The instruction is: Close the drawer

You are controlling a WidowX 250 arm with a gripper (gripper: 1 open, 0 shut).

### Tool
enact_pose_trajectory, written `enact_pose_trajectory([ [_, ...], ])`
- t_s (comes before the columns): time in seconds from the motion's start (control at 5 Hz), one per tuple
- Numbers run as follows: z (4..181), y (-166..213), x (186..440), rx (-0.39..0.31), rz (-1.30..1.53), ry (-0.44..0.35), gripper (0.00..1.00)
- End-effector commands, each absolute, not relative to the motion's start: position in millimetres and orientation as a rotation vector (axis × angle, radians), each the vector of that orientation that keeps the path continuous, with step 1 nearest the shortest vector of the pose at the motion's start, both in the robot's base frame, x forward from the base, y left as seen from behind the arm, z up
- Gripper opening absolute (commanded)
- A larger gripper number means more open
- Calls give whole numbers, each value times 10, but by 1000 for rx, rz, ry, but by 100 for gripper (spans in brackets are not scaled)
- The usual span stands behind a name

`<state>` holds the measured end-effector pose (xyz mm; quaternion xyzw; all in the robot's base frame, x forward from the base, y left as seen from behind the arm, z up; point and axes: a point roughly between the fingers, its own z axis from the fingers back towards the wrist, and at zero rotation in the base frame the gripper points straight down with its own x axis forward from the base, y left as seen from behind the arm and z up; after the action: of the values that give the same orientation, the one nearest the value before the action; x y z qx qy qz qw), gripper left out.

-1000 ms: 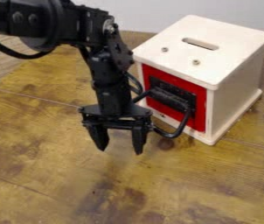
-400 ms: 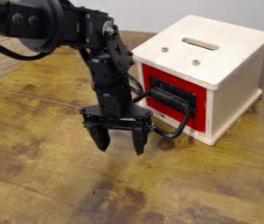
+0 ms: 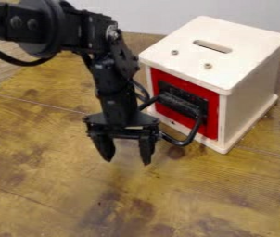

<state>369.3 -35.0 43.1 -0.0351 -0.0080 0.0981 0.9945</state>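
Note:
The red drawer front sits in the white cabinet, pushed nearly flush with the cabinet face. Its black loop handle sticks out toward the left front. My gripper hangs from the black arm just left of the handle, fingers pointing down at the table, spread apart and empty. The right finger is close to the handle's lower end; I cannot tell whether it touches. The drawer's pale inside is hidden.
The worn wooden table extends to the front and left. The cabinet has a slot in its top. The black arm reaches in from the upper left.
The gripper and arm have shifted very slightly; the drawer and cabinet look unchanged.

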Motion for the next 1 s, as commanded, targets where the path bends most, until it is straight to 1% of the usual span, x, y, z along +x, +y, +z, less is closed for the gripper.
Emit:
enact_pose_trajectory([
  [0.0,812,-278,3764,-94,217,-124,100],
  [0.4,852,-282,3778,-101,222,-134,100],
  [0.8,830,-285,3769,-108,227,-140,100],
])
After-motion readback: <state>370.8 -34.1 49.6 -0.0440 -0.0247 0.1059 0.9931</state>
